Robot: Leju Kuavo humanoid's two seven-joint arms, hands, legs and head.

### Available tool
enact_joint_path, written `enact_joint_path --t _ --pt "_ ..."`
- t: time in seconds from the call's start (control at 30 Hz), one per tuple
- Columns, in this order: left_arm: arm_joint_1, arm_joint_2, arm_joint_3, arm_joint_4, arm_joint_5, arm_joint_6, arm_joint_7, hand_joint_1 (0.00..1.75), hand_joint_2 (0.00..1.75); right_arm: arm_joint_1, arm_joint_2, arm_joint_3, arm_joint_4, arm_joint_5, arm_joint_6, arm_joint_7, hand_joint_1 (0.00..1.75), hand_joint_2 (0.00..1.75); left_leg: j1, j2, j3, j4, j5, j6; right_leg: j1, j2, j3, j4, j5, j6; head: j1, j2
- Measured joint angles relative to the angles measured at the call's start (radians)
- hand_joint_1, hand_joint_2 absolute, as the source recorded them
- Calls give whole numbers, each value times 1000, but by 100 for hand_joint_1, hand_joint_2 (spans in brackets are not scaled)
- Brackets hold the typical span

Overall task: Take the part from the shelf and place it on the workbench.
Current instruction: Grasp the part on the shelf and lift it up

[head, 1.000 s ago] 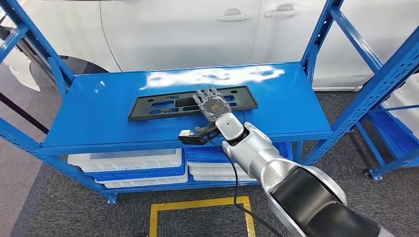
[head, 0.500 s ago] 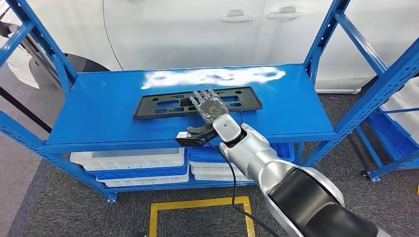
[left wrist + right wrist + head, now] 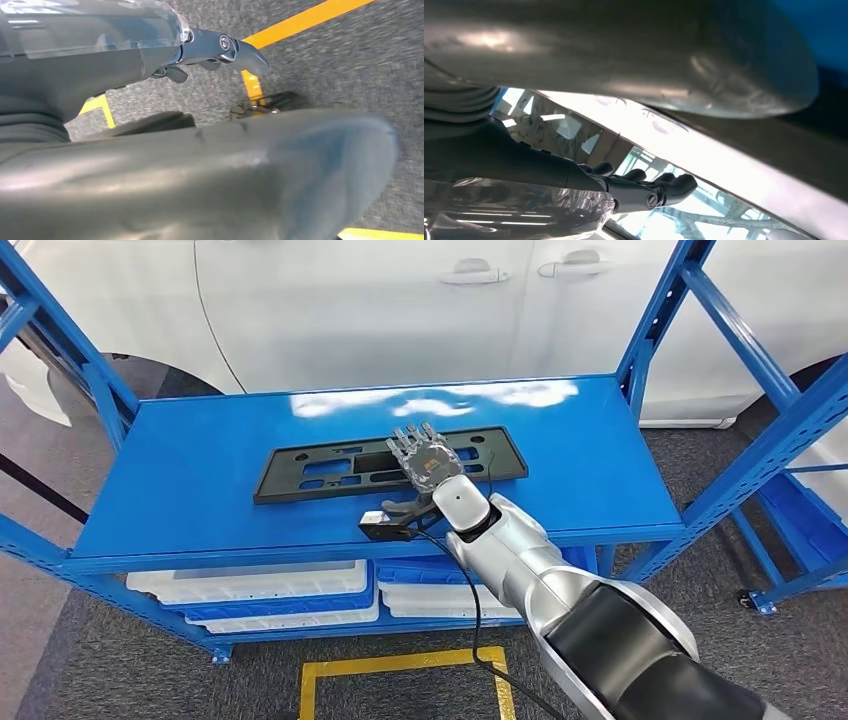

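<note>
Reaching our right hand [image 3: 425, 455] over the black part [image 3: 330, 468], which lies flat on the blue shelf [image 3: 180, 490]; fingers spread, apparently gripping nothing yet, palm low for a top grasp.

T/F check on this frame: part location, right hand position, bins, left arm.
1. The black part lies flat on the blue shelf. True.
2. The right hand is over the part with fingers spread. True.
3. The part is already lifted clear of the shelf. False: it lies on the shelf top.
4. White bins sit on the level below. True.
5. The left hand reaches toward the shelf. False: it hangs over grey floor with yellow tape.
</note>
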State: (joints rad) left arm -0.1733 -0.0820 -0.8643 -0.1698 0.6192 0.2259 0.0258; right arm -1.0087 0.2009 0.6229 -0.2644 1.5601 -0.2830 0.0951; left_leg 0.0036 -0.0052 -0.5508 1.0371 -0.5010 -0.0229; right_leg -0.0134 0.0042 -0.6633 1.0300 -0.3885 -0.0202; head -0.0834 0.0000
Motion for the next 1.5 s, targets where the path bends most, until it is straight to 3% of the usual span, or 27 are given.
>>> enact_joint_path --t 0.03,0.1,0.17,0.2,0.23,0.3,0.33,0.4,0.5,0.57,0.63,0.67,0.7,0.73,0.77,0.83,0.87,0.97,1.03,1.13,1.17,1.2,1.23,1.27,1.33,1.4,1.5 --pt "-2 0 0 0 0 0 0 0 0 -1 1 0 0 0 0 0 0 0 2 0 -21 42 -19 -6 -2 0 5 -2 -4 -5 0 0" --pt "-2 0 -1 0 0 0 0 0 0 0 2 0 0 0 1 0 0 0 6 1 -98 175 -64 -17 -2 -1 12 -2 -11 -10 0 0" --pt "0 0 -1 0 0 0 1 0 0 5 2 0 1 0 4 -1 0 0 9 1 -162 262 -71 -21 -2 0 20 -2 -18 -10 0 0" --pt "1 0 -1 0 0 0 1 0 0 7 2 0 1 0 6 -1 0 0 9 1 -169 252 -46 -20 -2 0 25 -2 -21 -9 0 0" --pt "2 0 -1 0 0 0 2 0 0 7 2 0 1 0 9 -2 0 0 9 1 -155 202 -4 -18 -2 1 32 -2 -25 -7 0 0" --pt "1 1 -1 0 0 0 2 0 0 6 2 0 1 0 13 -2 0 0 6 1 -99 58 74 -7 0 2 43 -2 -33 -1 0 0" --pt "0 1 -1 0 0 0 2 0 0 5 2 0 1 0 13 -2 0 0 4 1 -78 7 93 0 1 2 46 -3 -35 4 0 0" --pt "-1 2 -1 0 0 0 2 0 0 4 2 0 1 0 14 -2 0 0 -2 0 -66 -24 93 12 3 2 46 -5 -36 15 0 0" --pt "-1 2 -2 0 0 0 2 0 0 2 2 0 0 0 14 -1 0 0 2 -1 -58 -38 100 32 2 0 43 9 -50 31 0 0" --pt "-2 2 -2 0 0 0 2 0 0 2 1 0 1 1 14 1 0 0 4 0 -52 -45 103 43 2 -1 3 98 -100 35 0 0" --pt "-2 2 -2 0 0 0 2 0 0 8 -1 1 2 3 18 10 0 0 2 0 -52 -44 102 47 1 -1 -64 228 -154 37 0 0" --pt "-1 2 -3 0 0 0 3 0 0 12 -3 7 4 5 25 23 0 0 1 0 -52 -43 100 48 1 -1 -86 265 -159 37 0 0" --pt "0 2 -3 0 1 0 3 0 0 14 -4 24 6 6 39 41 0 0 0 -1 -52 -41 99 48 1 -1 -91 266 -146 37 0 0" --pt "0 2 -3 0 1 0 3 0 0 14 -6 49 7 7 55 60 0 0 0 -2 -51 -38 97 47 1 -1 -75 226 -116 35 0 0" --pt "0 1 -4 0 2 1 3 0 0 12 -7 79 9 7 70 75 0 0 -1 -2 -51 -34 93 45 1 -1 -44 158 -78 32 0 0" --pt "-1 1 -5 0 2 1 3 0 0 9 -8 131 10 8 92 89 0 0 -4 -3 -55 -23 84 36 3 -1 10 41 -33 24 0 0" --pt "-2 1 -6 0 2 1 3 0 0 8 -9 147 10 8 105 89 0 0 -6 -3 -56 -19 81 31 5 -1 22 13 -27 19 0 0" --pt "-2 2 -7 0 2 0 5 0 0 7 -11 178 14 5 148 78 0 0 -4 -2 -56 -16 75 15 8 0 27 3 -28 6 0 0" --pt "-3 2 -8 0 2 -2 5 0 0 6 -12 188 16 -4 169 62 0 0 -1 -1 -71 23 48 2 3 -1 32 -3 -27 -3 0 0" --pt "-3 2 -9 0 2 -6 7 0 0 7 -13 193 17 -23 197 35 0 131 6 -1 -155 204 -36 -14 1 -2 35 -5 -29 -10 0 0" --pt "-2 2 -9 0 3 -6 8 0 0 8 -13 193 18 -30 202 31 21 175 8 -1 -179 249 -48 -17 1 -1 36 -4 -29 -11 0 0" --pt "-2 2 -10 0 4 -7 8 0 0 9 -13 193 18 -36 206 28 43 175 9 -1 -186 258 -40 -18 1 -1 37 -4 -30 -11 0 0" --pt "-1 2 -10 0 5 -7 8 0 0 9 -13 193 19 -43 209 27 79 175 9 -1 -172 226 -14 -17 1 0 39 -4 -31 -10 0 0" --pt "-2 3 -11 0 6 -7 7 0 0 8 -13 193 19 -48 210 28 119 175 9 -1 -142 162 22 -14 1 0 42 -4 -32 -8 0 0" --pt "-4 4 -11 0 9 -7 4 0 0 7 -13 192 18 -54 209 29 156 175 5 0 -75 26 74 0 3 1 48 -5 -35 -2 0 0" --pt "-6 5 -11 0 11 -7 2 0 0 6 -13 191 18 -56 206 31 161 175 -2 0 -49 -27 83 13 4 1 49 -6 -36 8 0 0" --pt "-5 4 -12 0 11 -7 2 0 0 1 -14 189 17 -57 199 33 161 175 1 0 -42 -40 90 30 5 0 50 -2 -42 25 0 0"
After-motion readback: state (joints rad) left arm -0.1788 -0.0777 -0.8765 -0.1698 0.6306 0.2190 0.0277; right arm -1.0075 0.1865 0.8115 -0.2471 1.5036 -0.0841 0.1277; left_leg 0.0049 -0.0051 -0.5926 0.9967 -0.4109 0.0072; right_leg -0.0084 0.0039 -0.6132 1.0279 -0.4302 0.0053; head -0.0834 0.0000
